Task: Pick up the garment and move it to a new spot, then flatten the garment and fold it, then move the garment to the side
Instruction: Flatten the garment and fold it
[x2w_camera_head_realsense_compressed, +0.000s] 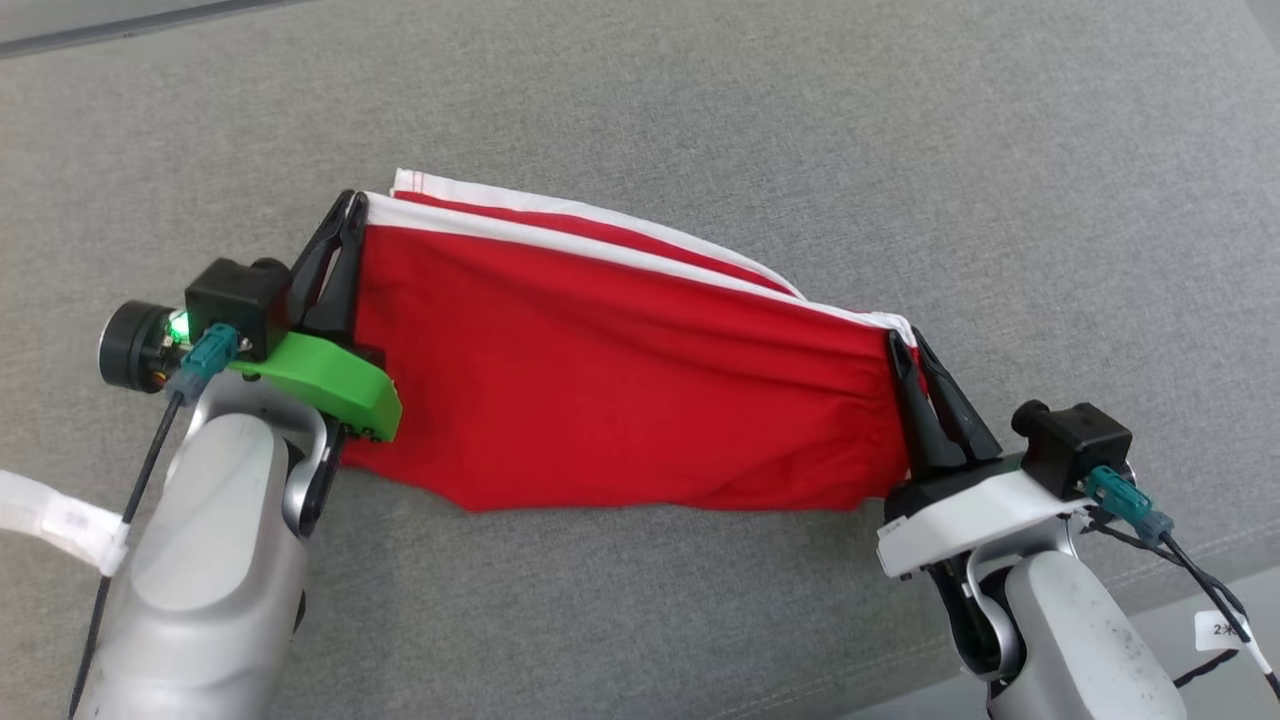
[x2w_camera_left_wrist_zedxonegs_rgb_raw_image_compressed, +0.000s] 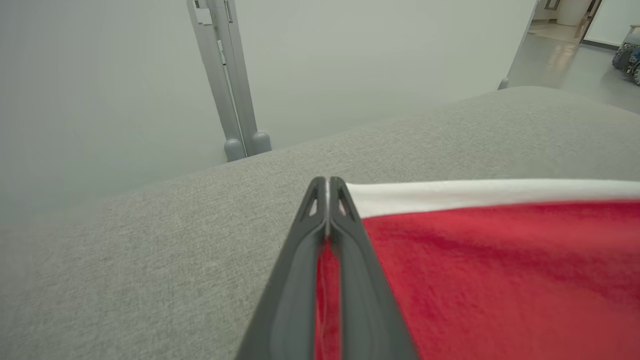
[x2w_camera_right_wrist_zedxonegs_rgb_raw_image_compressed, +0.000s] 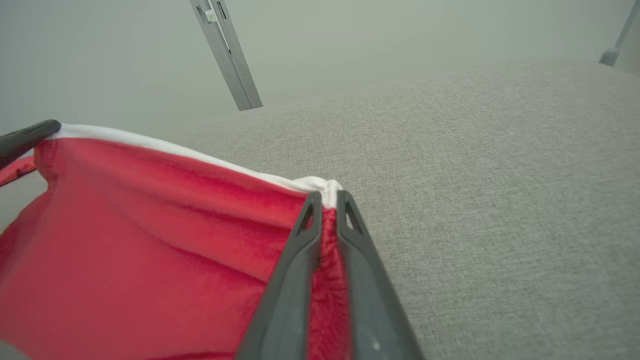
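Claws on both arms are pinched tight on the garment, one at each end of its white-banded edge. Underneath spreads a wide grey fabric-covered surface (x2w_camera_head_realsense_compressed: 800, 100), the biggest thing here. The red garment (x2w_camera_head_realsense_compressed: 620, 380) sits near the middle of the head view, its banded edge pulled taut between the two grips and sloping from 10 o'clock down to 4 o'clock, while the loose red cloth sags toward 6 o'clock. A second layer with its own white band (x2w_camera_head_realsense_compressed: 560, 203) peeks out behind at 12 o'clock.

The left claw (x2w_camera_head_realsense_compressed: 352, 205) grips the corner at the garment's 9 o'clock, fingers pressed together on the cloth; its wrist view shows the same pinch (x2w_camera_left_wrist_zedxonegs_rgb_raw_image_compressed: 327, 182) with red fabric (x2w_camera_left_wrist_zedxonegs_rgb_raw_image_compressed: 500, 260) off to 3 o'clock. The right claw (x2w_camera_head_realsense_compressed: 905, 345) clamps the bunched corner at 3 o'clock, seen up close (x2w_camera_right_wrist_zedxonegs_rgb_raw_image_compressed: 327, 197) with cloth (x2w_camera_right_wrist_zedxonegs_rgb_raw_image_compressed: 150, 225) stretching away to 9 o'clock. A green bracket (x2w_camera_head_realsense_compressed: 330, 375) sits on the left wrist.
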